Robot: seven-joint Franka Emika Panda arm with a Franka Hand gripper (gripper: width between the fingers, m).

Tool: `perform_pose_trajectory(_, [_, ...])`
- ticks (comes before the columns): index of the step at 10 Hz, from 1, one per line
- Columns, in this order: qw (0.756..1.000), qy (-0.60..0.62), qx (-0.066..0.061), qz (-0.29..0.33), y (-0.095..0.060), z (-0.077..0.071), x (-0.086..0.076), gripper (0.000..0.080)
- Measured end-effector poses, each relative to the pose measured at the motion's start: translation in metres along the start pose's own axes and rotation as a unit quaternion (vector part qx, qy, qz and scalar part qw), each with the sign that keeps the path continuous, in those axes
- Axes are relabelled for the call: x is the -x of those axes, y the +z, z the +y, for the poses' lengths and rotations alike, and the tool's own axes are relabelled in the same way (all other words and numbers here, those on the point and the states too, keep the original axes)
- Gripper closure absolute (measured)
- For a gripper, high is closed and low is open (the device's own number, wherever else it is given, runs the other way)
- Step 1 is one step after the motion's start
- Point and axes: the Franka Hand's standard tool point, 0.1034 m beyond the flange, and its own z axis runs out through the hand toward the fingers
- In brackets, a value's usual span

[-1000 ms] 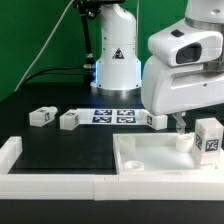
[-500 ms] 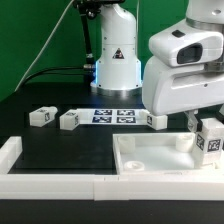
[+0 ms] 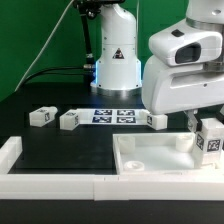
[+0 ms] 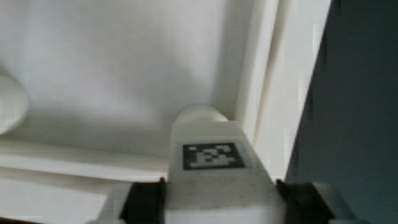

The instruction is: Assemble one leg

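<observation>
White and stubby, the leg (image 3: 211,139) with its black-and-white tag is clamped between the two fingers of the gripper (image 4: 214,196), which we see closed against its sides in the wrist view. It stands upright over the corner of the tray (image 3: 140,152) at the exterior view's right, though we cannot tell whether it touches it. Beyond the tray, three more legs (image 3: 69,120) lie near the marker board (image 3: 112,116) on the black table (image 3: 60,145).
</observation>
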Motion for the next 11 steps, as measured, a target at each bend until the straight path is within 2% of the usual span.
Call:
perform_pose_trajectory(3, [0.980, 0.196, -0.017, 0.033, 0.0011, -0.0025, 0.0028, 0.0507])
perform_pose_trajectory(5, [0.943, 0.329, -0.031, 0.034, 0.0010, -0.0044, 0.0003, 0.0507])
perform_pose_trajectory(6, [0.909, 0.413, -0.039, 0.033, 0.0011, -0.0058, -0.0014, 0.0507])
perform_pose_trajectory(7, [0.878, 0.476, -0.041, 0.034, 0.0010, -0.0070, -0.0026, 0.0507])
perform_pose_trajectory(9, [0.841, 0.539, -0.041, 0.033, 0.0010, -0.0081, -0.0033, 0.0506])
perform_pose_trajectory(11, [0.831, 0.554, -0.043, 0.032, 0.0012, -0.0086, -0.0033, 0.0506])
